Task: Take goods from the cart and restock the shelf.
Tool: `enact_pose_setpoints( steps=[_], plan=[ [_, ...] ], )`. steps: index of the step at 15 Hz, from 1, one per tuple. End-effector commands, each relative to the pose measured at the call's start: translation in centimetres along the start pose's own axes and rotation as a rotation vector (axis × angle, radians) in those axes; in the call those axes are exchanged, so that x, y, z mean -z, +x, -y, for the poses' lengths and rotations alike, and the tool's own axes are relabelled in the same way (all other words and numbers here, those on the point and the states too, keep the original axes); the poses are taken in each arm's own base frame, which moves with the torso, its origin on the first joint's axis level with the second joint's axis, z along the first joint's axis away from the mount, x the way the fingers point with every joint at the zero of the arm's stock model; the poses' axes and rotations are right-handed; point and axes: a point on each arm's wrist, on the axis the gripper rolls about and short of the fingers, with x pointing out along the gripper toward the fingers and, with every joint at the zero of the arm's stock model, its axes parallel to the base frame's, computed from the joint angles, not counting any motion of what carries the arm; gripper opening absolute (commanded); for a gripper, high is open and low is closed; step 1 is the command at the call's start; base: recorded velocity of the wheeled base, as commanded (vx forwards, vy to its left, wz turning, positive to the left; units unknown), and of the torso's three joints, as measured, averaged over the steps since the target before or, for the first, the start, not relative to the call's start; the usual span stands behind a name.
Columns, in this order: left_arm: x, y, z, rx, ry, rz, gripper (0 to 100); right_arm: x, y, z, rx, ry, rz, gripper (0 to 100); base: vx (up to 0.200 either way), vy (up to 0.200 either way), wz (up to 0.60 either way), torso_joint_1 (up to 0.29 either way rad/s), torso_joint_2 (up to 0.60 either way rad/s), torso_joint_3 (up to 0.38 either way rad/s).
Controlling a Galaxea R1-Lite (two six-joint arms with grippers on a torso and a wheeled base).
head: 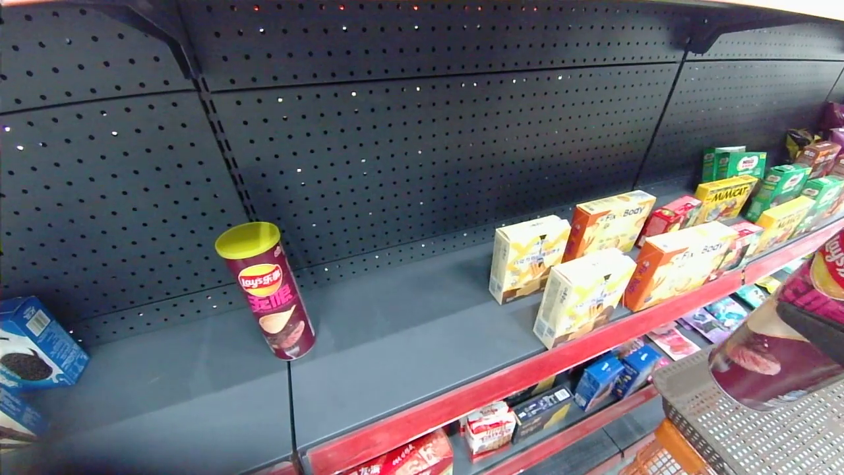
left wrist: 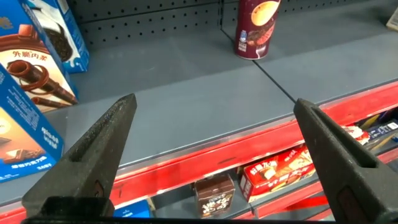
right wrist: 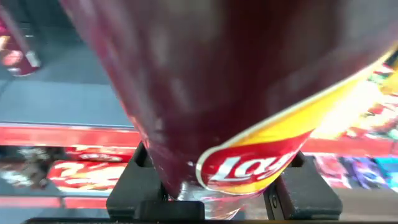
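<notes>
Head view puts the job partway. One can point(head: 266, 290) stands upright on the shelf point(head: 409, 349), toward its left end and near the back panel. A wide bare stretch lies between it and the boxes point(head: 580, 290) to the right. A second can point(head: 778, 336) is off the shelf's front edge at the right, above the cart point(head: 738, 422), not yet shelved. The right gripper point(right wrist: 217, 196) is clamped on this second can, a finger on each side. The left gripper point(left wrist: 214, 155) hangs with its jaws wide apart, holding nothing, before the shelf's front edge.
</notes>
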Motion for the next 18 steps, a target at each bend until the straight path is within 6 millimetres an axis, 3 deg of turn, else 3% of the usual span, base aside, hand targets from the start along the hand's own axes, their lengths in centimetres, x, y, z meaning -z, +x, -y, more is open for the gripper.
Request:
enact_pose_setpoints(
  steps=[1, 9, 13, 18],
  plan=[
    [0.0, 0.0, 0.0, 0.0, 0.0, -0.001, 100, -0.7, 2.0, -0.8, -0.08, 0.007, -0.032, 0, 0.0, 0.0, 0.0, 0.0, 0.0, 0.0],
    [0.0, 0.0, 0.0, -0.001, 0.0, -0.001, 100, -0.9, 3.6, -3.9, -0.232, 0.053, -0.033, 0, 0.0, 0.0, 0.52, 0.003, 0.0, 0.002],
    [0.0, 0.0, 0.0, -0.001, 0.0, -0.001, 100, -0.2, 5.8, -4.9, -0.24, 0.092, -0.012, 0, 0.0, 0.0, 0.0, 0.0, 0.0, 0.0],
    [0.0, 0.0, 0.0, -0.001, 0.0, -0.001, 100, 1.3, 6.2, -5.5, -0.307, 0.08, -0.068, 0, 0.0, 0.0, 0.0, 0.0, 0.0, 0.0]
  ],
)
